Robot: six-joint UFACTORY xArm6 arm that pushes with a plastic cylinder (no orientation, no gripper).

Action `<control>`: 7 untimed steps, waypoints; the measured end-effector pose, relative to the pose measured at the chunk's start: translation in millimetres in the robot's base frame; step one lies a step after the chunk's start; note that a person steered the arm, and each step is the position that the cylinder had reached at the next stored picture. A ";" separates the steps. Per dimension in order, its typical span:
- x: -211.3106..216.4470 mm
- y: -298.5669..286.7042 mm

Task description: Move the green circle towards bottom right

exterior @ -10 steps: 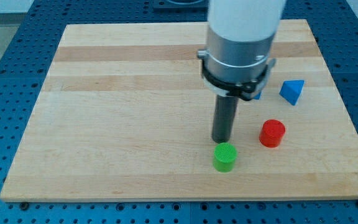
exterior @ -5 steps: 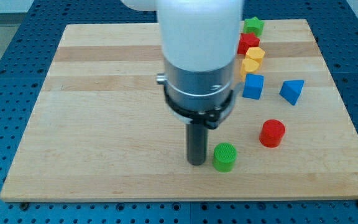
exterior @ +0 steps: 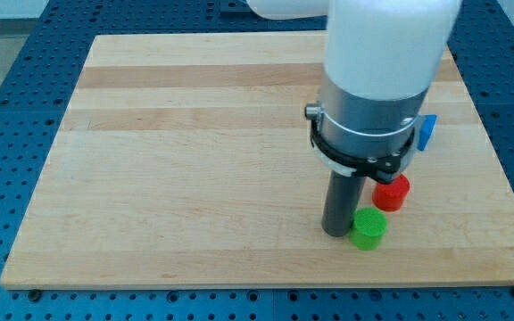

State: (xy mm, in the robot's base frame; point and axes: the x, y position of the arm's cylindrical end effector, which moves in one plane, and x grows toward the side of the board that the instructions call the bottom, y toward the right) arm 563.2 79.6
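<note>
Your tip (exterior: 336,232) touched the green circle (exterior: 368,228) from frame-left; you had no claw. Pushed rightward, it could have struck the red cylinder (exterior: 392,193) or left the bench (exterior: 150,178).

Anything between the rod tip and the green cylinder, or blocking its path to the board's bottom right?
Nothing visible. My tip sits right against the green cylinder on the view's left side. The red cylinder stands above it toward the view's top, off the line to the bottom-right corner of the wooden board.
</note>
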 end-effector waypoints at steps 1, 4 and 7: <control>0.0 21.1; 0.7 33.7; -1.8 49.9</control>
State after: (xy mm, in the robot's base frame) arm 561.4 129.5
